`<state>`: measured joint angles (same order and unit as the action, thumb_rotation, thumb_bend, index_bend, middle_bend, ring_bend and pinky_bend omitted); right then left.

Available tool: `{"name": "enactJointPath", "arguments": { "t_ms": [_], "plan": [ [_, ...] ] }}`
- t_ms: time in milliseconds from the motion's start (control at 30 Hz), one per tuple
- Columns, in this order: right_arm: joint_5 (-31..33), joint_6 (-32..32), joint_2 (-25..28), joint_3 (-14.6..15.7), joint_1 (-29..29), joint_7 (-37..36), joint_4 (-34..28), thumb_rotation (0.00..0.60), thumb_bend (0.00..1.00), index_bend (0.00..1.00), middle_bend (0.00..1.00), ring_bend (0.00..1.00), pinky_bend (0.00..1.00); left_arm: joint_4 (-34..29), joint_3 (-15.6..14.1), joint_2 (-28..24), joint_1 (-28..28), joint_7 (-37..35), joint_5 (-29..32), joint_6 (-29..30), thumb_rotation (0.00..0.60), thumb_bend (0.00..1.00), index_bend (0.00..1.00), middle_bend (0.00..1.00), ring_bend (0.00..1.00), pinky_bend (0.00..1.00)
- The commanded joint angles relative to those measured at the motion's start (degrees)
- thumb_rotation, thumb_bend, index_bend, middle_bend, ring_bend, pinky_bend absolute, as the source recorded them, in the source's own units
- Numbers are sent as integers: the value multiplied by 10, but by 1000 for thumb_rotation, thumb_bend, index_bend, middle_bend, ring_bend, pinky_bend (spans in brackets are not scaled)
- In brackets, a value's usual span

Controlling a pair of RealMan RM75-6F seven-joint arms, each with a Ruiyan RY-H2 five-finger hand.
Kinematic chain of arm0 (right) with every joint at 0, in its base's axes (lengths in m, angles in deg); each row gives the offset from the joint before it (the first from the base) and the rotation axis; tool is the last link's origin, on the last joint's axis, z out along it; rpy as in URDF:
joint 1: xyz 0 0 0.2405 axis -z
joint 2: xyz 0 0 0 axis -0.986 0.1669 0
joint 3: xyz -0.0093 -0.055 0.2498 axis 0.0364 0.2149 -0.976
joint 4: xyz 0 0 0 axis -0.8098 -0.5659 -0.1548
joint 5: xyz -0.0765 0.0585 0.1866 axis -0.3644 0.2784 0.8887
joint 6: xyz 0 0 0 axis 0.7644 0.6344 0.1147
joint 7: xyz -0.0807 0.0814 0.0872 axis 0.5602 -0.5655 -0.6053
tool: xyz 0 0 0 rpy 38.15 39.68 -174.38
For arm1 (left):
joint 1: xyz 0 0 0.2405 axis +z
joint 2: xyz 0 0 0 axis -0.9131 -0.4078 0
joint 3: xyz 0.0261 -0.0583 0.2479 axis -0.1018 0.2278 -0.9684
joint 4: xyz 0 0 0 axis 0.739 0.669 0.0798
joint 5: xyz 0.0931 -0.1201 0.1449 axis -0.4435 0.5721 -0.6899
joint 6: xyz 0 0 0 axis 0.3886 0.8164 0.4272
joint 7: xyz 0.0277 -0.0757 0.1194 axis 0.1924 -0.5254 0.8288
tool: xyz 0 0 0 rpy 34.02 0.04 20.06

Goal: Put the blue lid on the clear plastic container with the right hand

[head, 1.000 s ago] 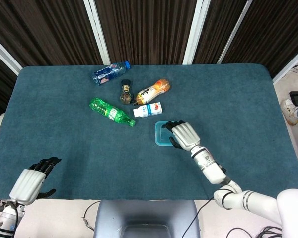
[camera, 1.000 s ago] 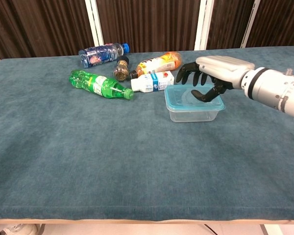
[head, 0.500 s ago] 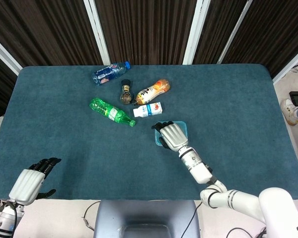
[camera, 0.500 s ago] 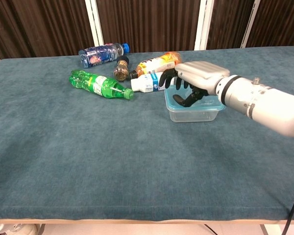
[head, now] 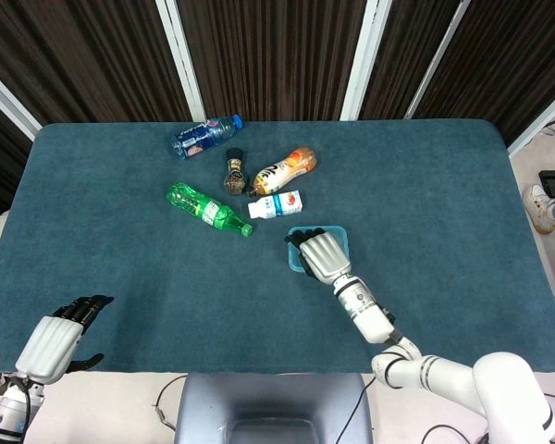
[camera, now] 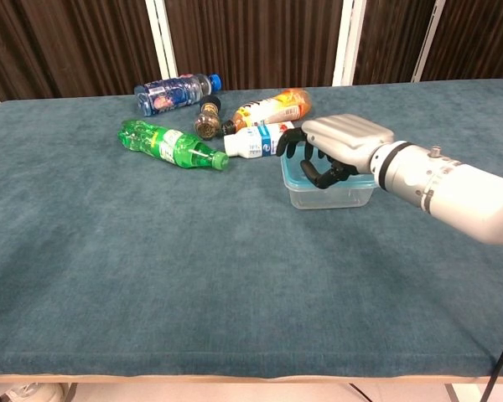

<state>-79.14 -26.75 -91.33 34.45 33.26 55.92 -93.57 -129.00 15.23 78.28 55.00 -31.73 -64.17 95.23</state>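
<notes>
The clear plastic container (camera: 335, 195) stands mid-table with the blue lid (camera: 362, 179) lying on top of it. My right hand (camera: 339, 138) lies over the lid, palm down, its dark fingers (camera: 318, 172) curled around the lid's left rim. From the head view the right hand (head: 322, 252) covers most of the lid (head: 344, 237), with only blue edges showing. My left hand (head: 55, 338) hangs off the table's near left corner with its fingers apart and nothing in it; the chest view does not show it.
Lying bottles cluster just behind and left of the container: a small white one (camera: 256, 141) closest, an orange one (camera: 272, 106), a dark jar (camera: 208, 121), a green bottle (camera: 168, 144) and a blue bottle (camera: 172, 92). The table cloth (head: 120, 259) is teal.
My right hand has moved left and down from above the container's right side onto the lid, and its fingers have stayed half curled. The left hand has not moved.
</notes>
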Motion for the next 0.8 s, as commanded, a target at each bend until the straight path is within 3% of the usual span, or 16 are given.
{"name": "enactJointPath", "arguments": {
  "t_ms": [33,533,800],
  "plan": [
    [-2,1,2,2,3,-6,2,600,652,389,395,389,460,0,0,0,0,1,-2,0,600,332,179,190,211,425],
    [-32,-29,26,6,13,-30,-32,600,652,388,392,383,460,-1,-1,1,0,4,-3,0,600,331,179,191,215,424],
    [-68,-52,78,26,30,-60,-109,600,652,387,391,381,460,-2,-2,2,0,11,-4,-2,600,331,179,192,215,424]
  ]
}}
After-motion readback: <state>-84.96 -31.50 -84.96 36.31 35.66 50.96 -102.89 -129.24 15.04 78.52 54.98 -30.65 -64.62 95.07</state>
